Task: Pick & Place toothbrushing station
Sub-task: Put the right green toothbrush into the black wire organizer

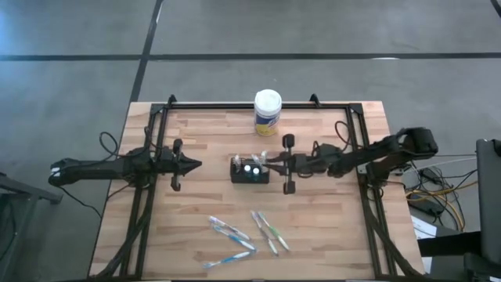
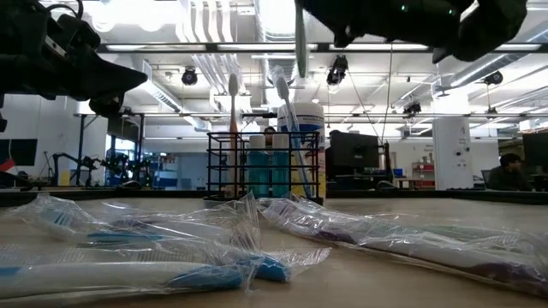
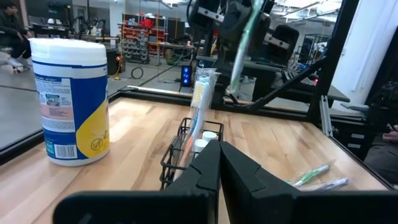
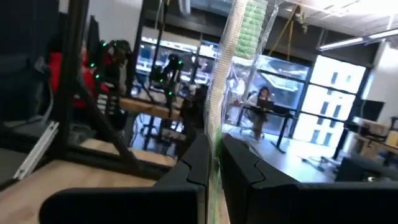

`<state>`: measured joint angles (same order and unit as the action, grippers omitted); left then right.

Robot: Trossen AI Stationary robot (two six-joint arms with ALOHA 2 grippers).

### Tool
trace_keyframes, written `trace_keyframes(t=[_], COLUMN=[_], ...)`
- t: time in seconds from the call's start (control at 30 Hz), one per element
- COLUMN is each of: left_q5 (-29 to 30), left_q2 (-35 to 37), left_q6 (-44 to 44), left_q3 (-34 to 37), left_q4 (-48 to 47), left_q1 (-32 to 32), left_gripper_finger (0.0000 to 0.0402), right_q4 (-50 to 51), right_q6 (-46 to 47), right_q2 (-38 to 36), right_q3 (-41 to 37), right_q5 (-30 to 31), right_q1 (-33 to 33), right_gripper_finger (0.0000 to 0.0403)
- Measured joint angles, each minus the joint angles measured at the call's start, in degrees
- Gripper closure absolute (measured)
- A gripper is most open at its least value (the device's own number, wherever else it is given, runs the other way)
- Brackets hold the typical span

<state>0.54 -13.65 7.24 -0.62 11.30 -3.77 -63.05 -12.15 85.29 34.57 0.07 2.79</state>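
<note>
The black slotted holder point(image 1: 249, 171) stands at the table's middle, with wrapped toothbrushes point(image 2: 233, 103) upright in it. It also shows in the low view point(image 2: 265, 167) and the left wrist view point(image 3: 184, 149). My right gripper point(image 1: 272, 163) is just right of and above the holder, shut on a wrapped green toothbrush point(image 4: 239, 37). My left gripper point(image 1: 193, 164) is shut and empty, left of the holder, pointing at it. My right gripper pinches the wrapped green toothbrush's handle point(image 4: 215, 146) between its two fingers. The fingers come level from the table's right side and lie across the brush. The brush point(image 2: 300, 43) stands about upright, lifted clear, its lower end above the holder.
A white-lidded, yellow-labelled canister point(image 1: 268, 112) stands behind the holder near the far edge. Several wrapped toothbrushes point(image 1: 233, 232) point(image 1: 270, 232) lie on the table's near half. A black frame rail point(image 1: 258, 106) runs around the table.
</note>
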Motion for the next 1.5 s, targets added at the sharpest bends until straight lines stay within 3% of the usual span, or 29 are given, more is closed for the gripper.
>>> trace_keyframes(t=[0.4, 0.53, 0.97, 1.5], left_q5=[-0.02, -0.05, -0.07, -0.08], left_q2=[0.00, 0.00, 0.02, 0.00], left_q6=[-0.69, -0.67, -0.95, -0.79], left_q3=[0.00, 0.00, 0.00, 0.00], left_q4=[-0.41, -0.82, -1.20, -2.33], left_q1=[0.00, 0.00, 0.00, 0.00], left_gripper_finger=[0.0390, 0.0390, 0.0390, 0.0390], right_q4=[-6.35, -8.03, -22.32, -26.84], right_q6=[0.20, 0.18, 1.79, 3.06], right_q2=[9.63, 10.56, 19.60, 28.86], right_q3=[-0.82, -2.26, -5.73, -4.96], right_q5=[1.53, 4.53, 7.04, 9.14], right_q1=[-0.74, -0.71, -0.68, -0.70], right_gripper_finger=[0.0390, 0.0390, 0.0390, 0.0390])
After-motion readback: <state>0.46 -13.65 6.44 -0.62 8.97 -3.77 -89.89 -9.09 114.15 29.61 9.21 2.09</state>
